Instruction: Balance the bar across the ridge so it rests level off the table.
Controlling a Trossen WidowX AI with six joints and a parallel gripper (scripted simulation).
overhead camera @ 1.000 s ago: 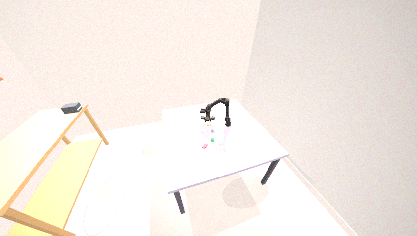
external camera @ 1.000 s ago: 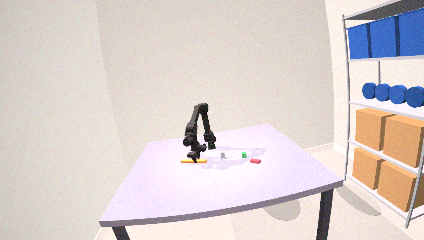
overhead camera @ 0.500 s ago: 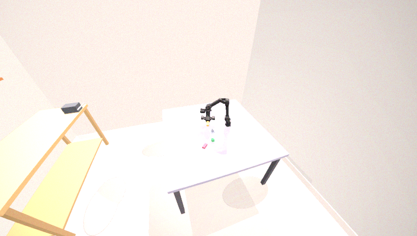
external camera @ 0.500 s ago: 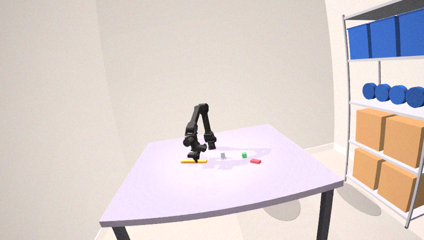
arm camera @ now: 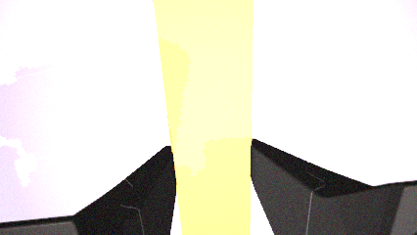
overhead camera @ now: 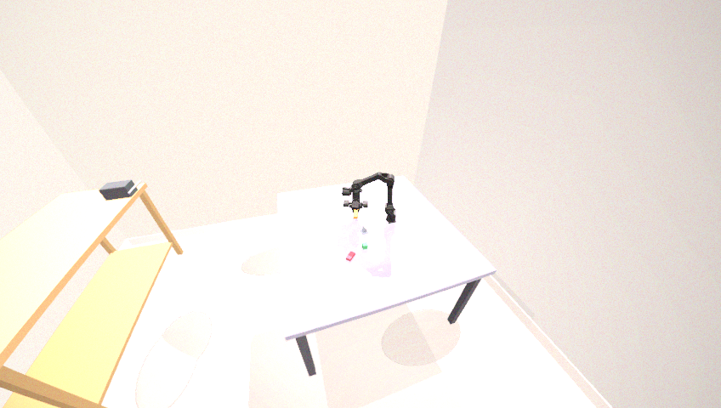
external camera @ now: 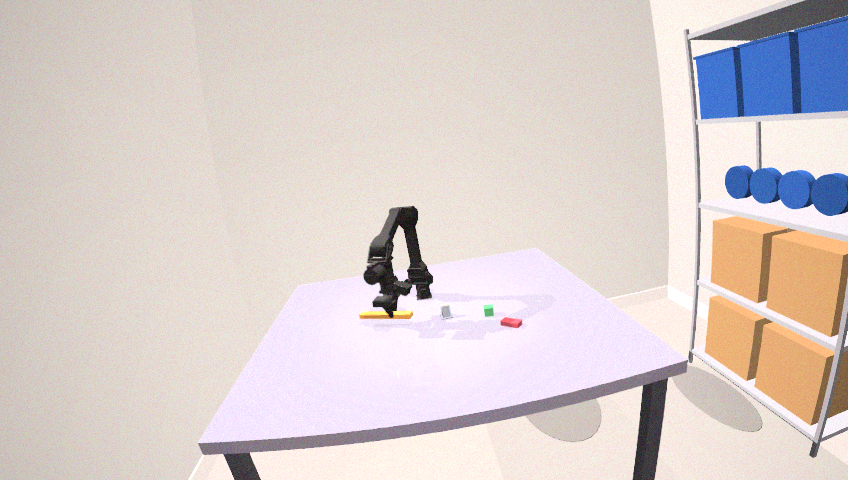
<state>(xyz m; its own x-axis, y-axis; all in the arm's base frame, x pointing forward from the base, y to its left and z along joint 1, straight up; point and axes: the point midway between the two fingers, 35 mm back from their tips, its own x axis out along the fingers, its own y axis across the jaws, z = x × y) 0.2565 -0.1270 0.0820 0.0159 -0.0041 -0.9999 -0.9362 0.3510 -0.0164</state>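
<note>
The yellow-orange bar (overhead camera: pixel 355 214) (external camera: pixel 370 315) (arm camera: pixel 210 73) is long and thin and looks level. My gripper (overhead camera: pixel 355 209) (external camera: pixel 390 313) (arm camera: pixel 210 151) is shut on it near its middle, with a dark finger against each long side in the wrist view. In the exterior view the bar hangs slightly above the table (external camera: pixel 333 386), with a faint shadow below it. The small grey ridge (overhead camera: pixel 363 229) (external camera: pixel 446 311) stands on the table to the right of the bar in that view, apart from it. The ridge does not show clearly in the wrist view.
A green cube (overhead camera: pixel 365 246) (external camera: pixel 488 310) and a flat red block (overhead camera: pixel 350 256) (external camera: pixel 511 322) lie on the table beyond the ridge, to the right in the exterior view. The arm's base (overhead camera: pixel 391 216) (external camera: pixel 423 288) stands behind the ridge in that view.
</note>
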